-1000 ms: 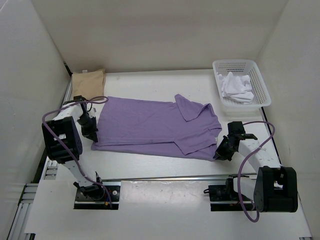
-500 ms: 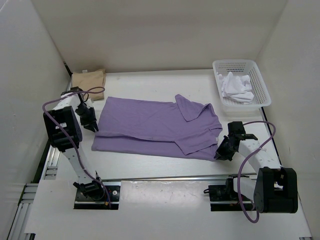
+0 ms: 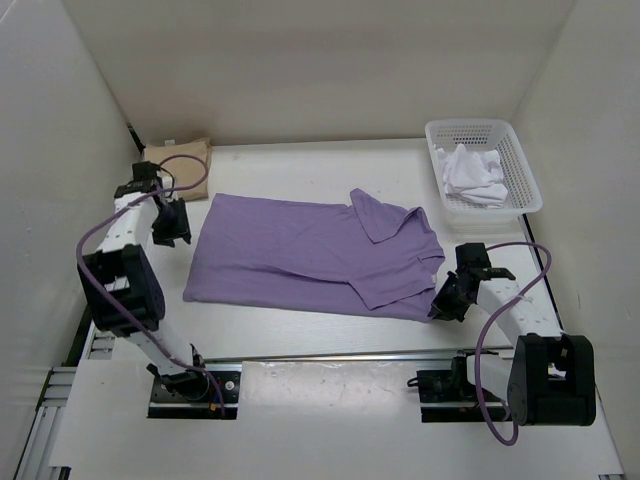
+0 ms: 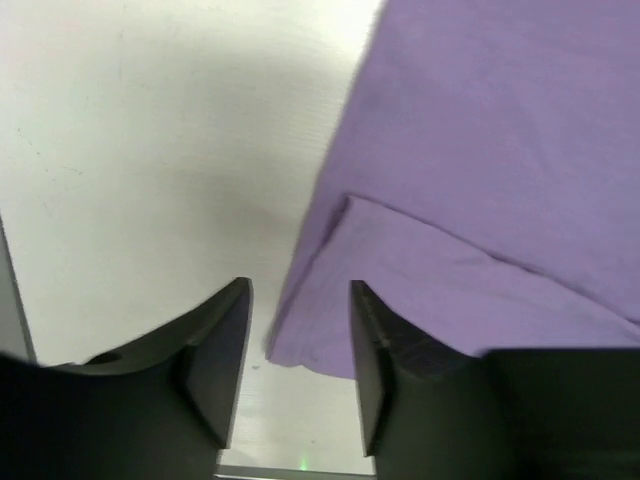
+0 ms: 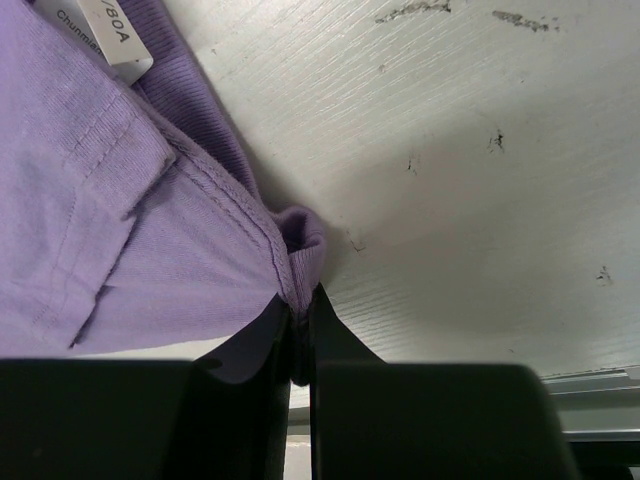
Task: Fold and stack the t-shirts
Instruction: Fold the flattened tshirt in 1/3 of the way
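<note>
At the near right, the right gripper (image 5: 300, 320) had its fingers pressed together on a bunched edge of the lavender t-shirt (image 3: 310, 250). It had not moved. The cloth spread away to the left of those fingers, and a small white tag (image 5: 105, 40) showed just past them.

Farther back on the left, the left gripper (image 4: 298, 300) had just let go. A second before, it was shut by the shirt's near left corner. Now its fingers stood apart with nothing between them, and it had pulled back toward the far left. The shirt's left edge lay flat, below and just past the fingertips.

I think this meant the left side was laid down, and a new fold could start. The shirt was still spread wide, so most of the folding was left.

The white table (image 3: 300, 330) had a few small dark marks (image 5: 495, 140) past the right fingers. At the far left lay the folded tan t-shirt (image 3: 178, 157). At the far right, the white t-shirt (image 3: 472, 175) sat crumpled in a white plastic basket (image 3: 520, 160). Plain white walls (image 3: 320, 70) stood all around.
</note>
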Available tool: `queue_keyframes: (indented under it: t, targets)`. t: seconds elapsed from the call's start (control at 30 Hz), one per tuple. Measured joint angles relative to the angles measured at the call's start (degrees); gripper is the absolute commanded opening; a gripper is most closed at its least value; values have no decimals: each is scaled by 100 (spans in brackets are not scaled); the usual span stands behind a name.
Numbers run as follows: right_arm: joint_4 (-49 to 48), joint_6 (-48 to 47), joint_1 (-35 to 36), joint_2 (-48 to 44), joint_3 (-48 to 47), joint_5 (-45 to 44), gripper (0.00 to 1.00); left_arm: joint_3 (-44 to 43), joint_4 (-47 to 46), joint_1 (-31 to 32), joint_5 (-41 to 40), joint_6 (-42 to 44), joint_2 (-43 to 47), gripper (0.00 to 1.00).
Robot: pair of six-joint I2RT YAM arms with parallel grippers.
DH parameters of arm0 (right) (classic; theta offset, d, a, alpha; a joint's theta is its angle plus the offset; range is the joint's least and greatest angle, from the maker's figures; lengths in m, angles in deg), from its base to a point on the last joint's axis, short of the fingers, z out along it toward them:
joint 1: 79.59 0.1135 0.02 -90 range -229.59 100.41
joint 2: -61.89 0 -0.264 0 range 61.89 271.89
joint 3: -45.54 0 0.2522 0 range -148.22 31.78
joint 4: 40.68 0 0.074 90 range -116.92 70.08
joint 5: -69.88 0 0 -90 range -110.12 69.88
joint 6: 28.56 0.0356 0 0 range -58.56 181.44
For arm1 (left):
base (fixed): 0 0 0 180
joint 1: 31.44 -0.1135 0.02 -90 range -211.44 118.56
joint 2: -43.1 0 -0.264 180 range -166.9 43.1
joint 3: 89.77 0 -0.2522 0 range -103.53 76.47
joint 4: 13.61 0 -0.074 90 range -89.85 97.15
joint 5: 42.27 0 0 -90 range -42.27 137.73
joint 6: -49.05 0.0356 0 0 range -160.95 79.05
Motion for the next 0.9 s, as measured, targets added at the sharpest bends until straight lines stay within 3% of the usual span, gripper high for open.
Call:
queue_keyframes:
  t: [0.1, 0.33, 0.57, 0.63, 0.9]
  targets:
    - [0, 0, 0, 9, 0, 4, 0, 289, -210, 260, -48, -2, 557, 44]
    - [0, 0, 0, 35, -7, 37, 0, 977, -238, 861, 0, 2, 367, 47]
    - [87, 101, 0, 46, -50, -55, 26, 988, -223, 1027, -501, 11, 251, 58]
    - [201, 173, 0, 35, -81, -164, 35, 1025, -229, 898, -614, 9, 243, 67]
    - [415, 417, 0, -153, -105, -411, 41, 1779, -168, 691, -715, 4, 369, 71]
